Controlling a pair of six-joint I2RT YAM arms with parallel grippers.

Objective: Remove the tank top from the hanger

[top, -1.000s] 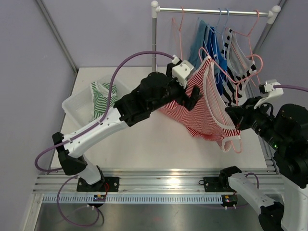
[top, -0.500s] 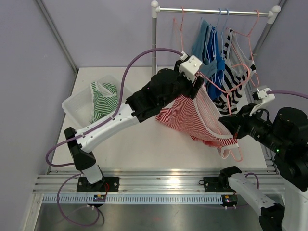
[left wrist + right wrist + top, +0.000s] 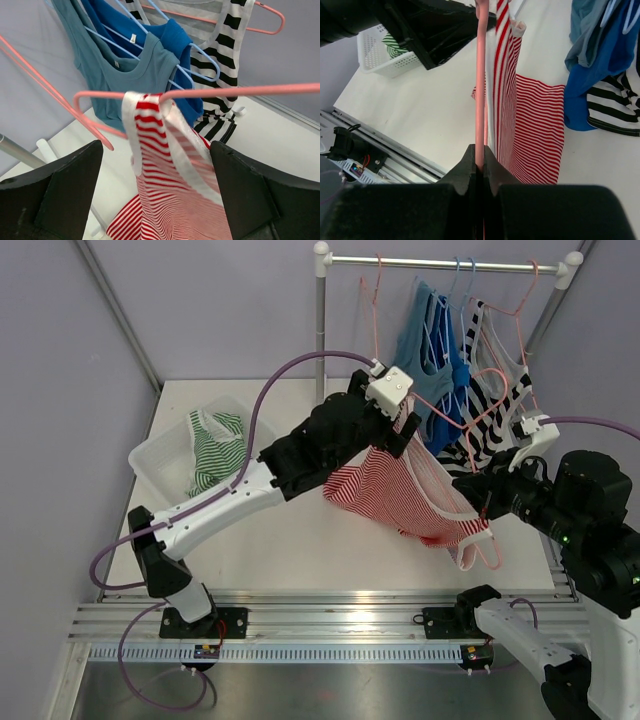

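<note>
A red-and-white striped tank top [image 3: 395, 485] hangs in the air above a smooth white worktop [image 3: 300, 540], between two robot arms. The cloth is a soft knit with fine stripes, edged in plain white binding. One strap is looped over a thin pink wire hanger [image 3: 240, 91], close to the hanger's rounded bend. The body of the top sags below in loose folds, and whether its hem touches the worktop cannot be told.

The left hand [image 3: 408, 432] is at the strap. Its broad, black, wedge-shaped fingers [image 3: 55, 195] are spread wide on either side of the strap and grip nothing.

The right hand [image 3: 480, 156] has its jaws pressed fully together on the hanger's wire, which runs straight away from them beside the striped cloth.

Behind, a metal rail [image 3: 440, 262] with white end caps carries more tops [image 3: 425, 335] on pink and pale blue wire hangers. They are teal, bright blue, and black-and-white striped.

At the left of the worktop, a white perforated plastic bin [image 3: 160, 455] holds a crumpled green-and-white striped garment [image 3: 210, 445].
</note>
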